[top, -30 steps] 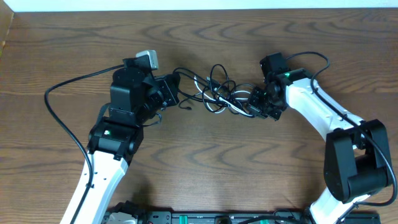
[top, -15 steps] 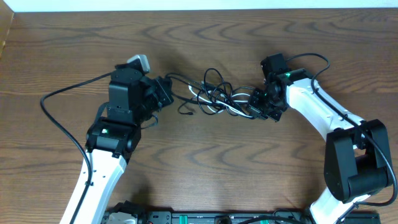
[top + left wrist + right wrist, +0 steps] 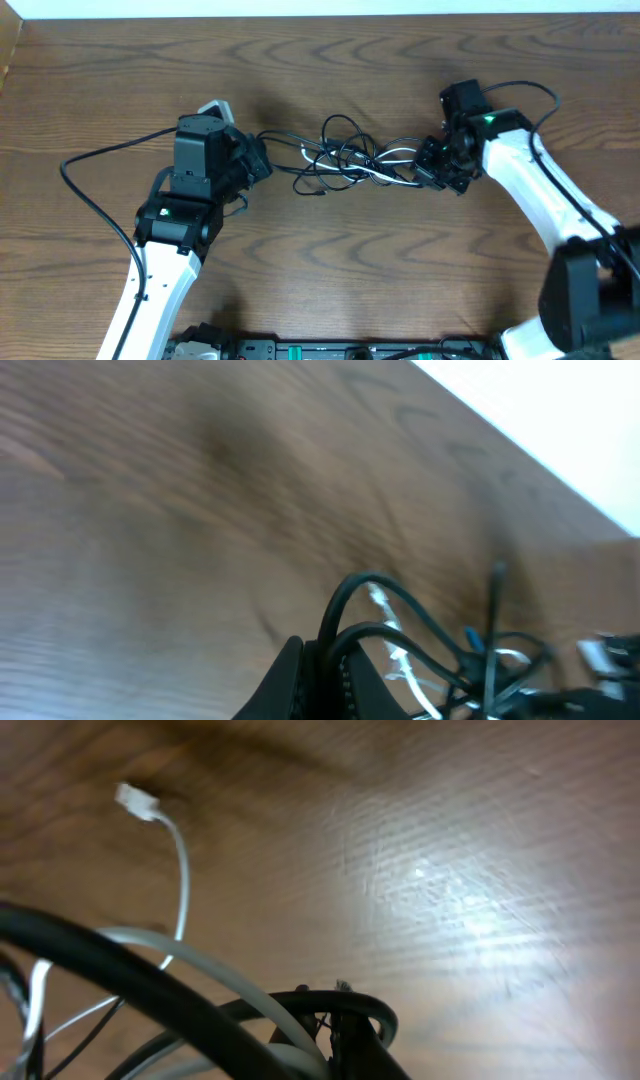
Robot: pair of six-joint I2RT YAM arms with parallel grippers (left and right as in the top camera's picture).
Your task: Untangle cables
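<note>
The cables lie as a stretched tangle of black cords and one white cord between my two grippers, mid-table. My left gripper holds the tangle's left end; in the left wrist view its jaws are shut on a black cable that loops upward. My right gripper holds the right end; in the right wrist view its jaws are shut on a black cable loop, with the white cord and its plug hanging alongside. A loose black plug end lies just below the tangle.
The wooden table spreads around the tangle. The left arm's thick black wire curves out to the left. The table's far edge meets a white wall. A black equipment bar runs along the near edge.
Both arms have drawn apart, the left gripper going left and the right gripper going right. The tangle has stretched longer and flatter between them.
</note>
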